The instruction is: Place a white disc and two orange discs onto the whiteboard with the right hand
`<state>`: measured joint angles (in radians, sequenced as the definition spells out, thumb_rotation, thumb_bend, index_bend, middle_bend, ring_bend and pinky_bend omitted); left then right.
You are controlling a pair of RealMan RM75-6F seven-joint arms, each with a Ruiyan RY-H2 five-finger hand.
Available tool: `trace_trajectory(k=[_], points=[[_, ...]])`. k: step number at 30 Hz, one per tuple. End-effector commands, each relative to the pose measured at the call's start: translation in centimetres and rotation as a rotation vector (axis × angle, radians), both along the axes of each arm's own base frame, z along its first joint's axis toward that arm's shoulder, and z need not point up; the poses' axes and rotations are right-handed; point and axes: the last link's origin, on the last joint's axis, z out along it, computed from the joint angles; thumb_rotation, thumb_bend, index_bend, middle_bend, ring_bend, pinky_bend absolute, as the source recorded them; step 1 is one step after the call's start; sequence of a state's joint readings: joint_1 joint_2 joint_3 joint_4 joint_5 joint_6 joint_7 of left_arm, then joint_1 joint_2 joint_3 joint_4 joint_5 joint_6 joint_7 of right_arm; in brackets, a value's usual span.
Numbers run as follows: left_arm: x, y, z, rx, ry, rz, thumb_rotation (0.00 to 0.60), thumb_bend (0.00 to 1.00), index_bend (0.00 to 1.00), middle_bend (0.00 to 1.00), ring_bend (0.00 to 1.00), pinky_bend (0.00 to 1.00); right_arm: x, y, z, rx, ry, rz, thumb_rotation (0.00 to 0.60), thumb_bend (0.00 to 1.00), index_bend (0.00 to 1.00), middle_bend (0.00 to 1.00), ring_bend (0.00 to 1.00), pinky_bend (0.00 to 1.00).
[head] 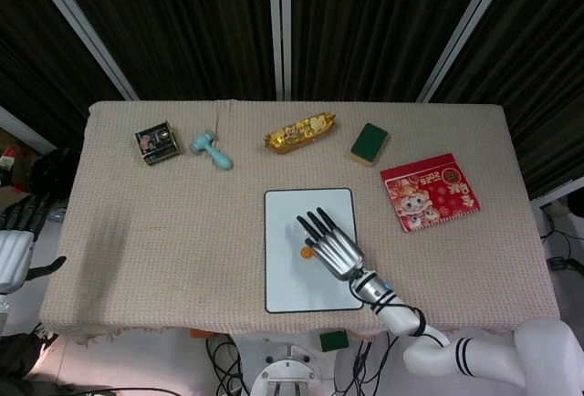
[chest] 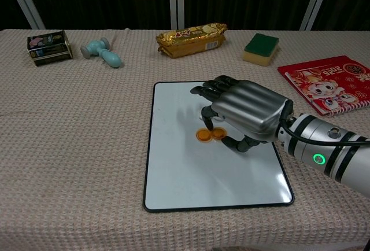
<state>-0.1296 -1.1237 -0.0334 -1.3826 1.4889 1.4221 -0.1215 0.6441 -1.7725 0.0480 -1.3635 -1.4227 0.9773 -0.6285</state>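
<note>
Glossy smooth whiteboard point(chest: 173, 176), rough woven tablecloth point(chest: 75, 147), seemingly metallic right hand point(chest: 245, 112), shiny foil packet point(chest: 191, 36)

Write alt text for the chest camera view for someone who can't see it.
A metallic robot right hand hovers low over a whiteboard on a beige woven tablecloth, fingers curled above two orange discs lying side by side. Along the far edge sit a small dark box, teal toy hammer, gold snack pack, green sponge and red booklet.
</note>
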Motion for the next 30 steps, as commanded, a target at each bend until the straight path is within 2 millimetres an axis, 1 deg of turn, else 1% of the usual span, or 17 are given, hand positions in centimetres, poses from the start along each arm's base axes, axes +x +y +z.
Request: trace_trajectory(k=[1, 6, 11, 21, 30], points=[[0.0, 0.0, 0.0, 0.001, 0.001, 0.001, 0.6, 0.13, 0.11, 0.04, 0.0, 0.1, 0.0, 0.0, 0.0, 0.001, 0.001, 0.0, 0.6, 0.36, 0.46, 0.0, 0.0, 0.0], [0.0, 0.0, 0.0, 0.0, 0.001, 0.002, 0.6, 0.13, 0.11, 0.04, 0.0, 0.1, 0.0, 0.0, 0.1, 0.002, 0.001, 0.001, 0.6, 0.35, 0.39, 0.0, 0.0, 0.0], [0.0, 0.0, 0.0, -0.001, 0.001, 0.001, 0.6, 0.13, 0.11, 0.04, 0.0, 0.1, 0.0, 0.1, 0.3, 0.001, 0.0, 0.004, 0.6, 0.34, 0.33, 0.0, 0.0, 0.0], [0.1, -0.1, 0.0, -0.001, 0.003, 0.002, 0.6, 0.13, 0.11, 0.04, 0.0, 0.1, 0.0, 0.5, 1.4, -0.009, -0.034, 0.013, 0.6, 0.33, 0.28, 0.0, 0.0, 0.0], [0.2, -0.1, -0.1, -0.002, 0.004, -0.001, 0.6, 0.13, 0.11, 0.04, 0.0, 0.1, -0.2, 0.6, 3.4, -0.039, -0.1, 0.019, 0.6, 0.33, 0.27, 0.0, 0.0, 0.0]])
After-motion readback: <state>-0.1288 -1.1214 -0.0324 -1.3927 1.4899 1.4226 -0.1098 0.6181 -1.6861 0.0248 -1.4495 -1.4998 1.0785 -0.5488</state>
